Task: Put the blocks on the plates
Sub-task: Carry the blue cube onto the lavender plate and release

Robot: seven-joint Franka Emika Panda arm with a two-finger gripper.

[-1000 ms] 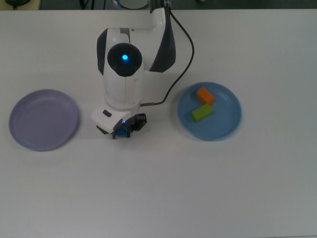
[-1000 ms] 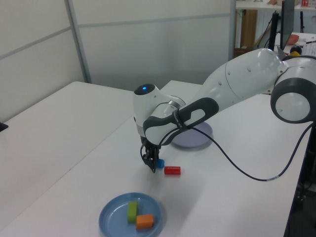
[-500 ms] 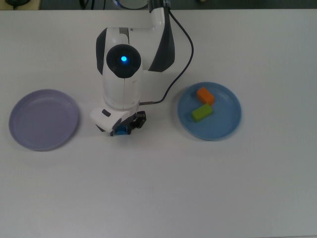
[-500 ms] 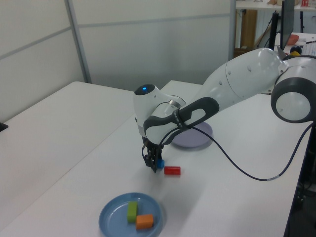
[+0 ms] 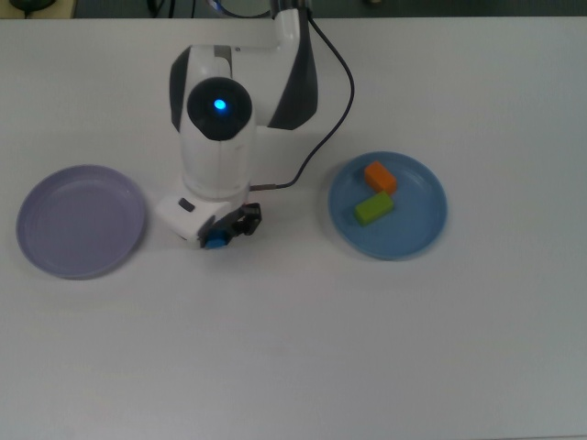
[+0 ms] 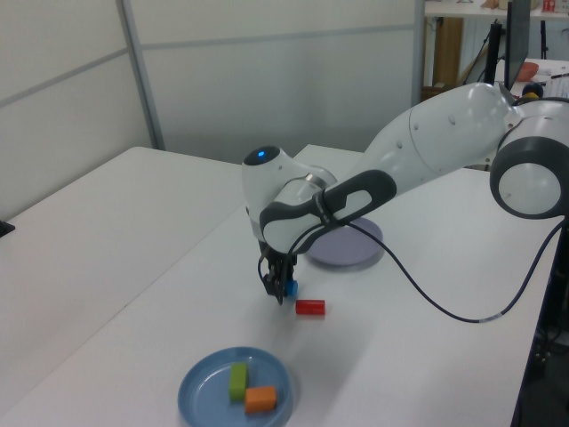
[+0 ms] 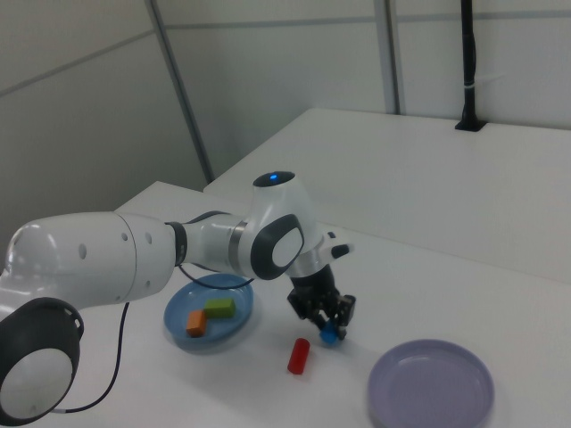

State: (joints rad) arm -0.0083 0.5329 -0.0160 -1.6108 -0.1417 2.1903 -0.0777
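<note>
Already clamped on the blue block (image 7: 331, 336), the end effector (image 7: 327, 332) had shifted toward the purple plate (image 5: 81, 221) at the top view's left, beginning the carry.

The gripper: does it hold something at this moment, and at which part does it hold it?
The gripper holds the blue cylinder, with its fingers closed on the cylinder's sides, just above the table.

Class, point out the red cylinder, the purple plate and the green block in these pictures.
red cylinder (image 6: 310, 308): left view, its side.
purple plate (image 5: 55, 261): top view, near rim.
green block (image 5: 373, 208): top view, top face.
</note>
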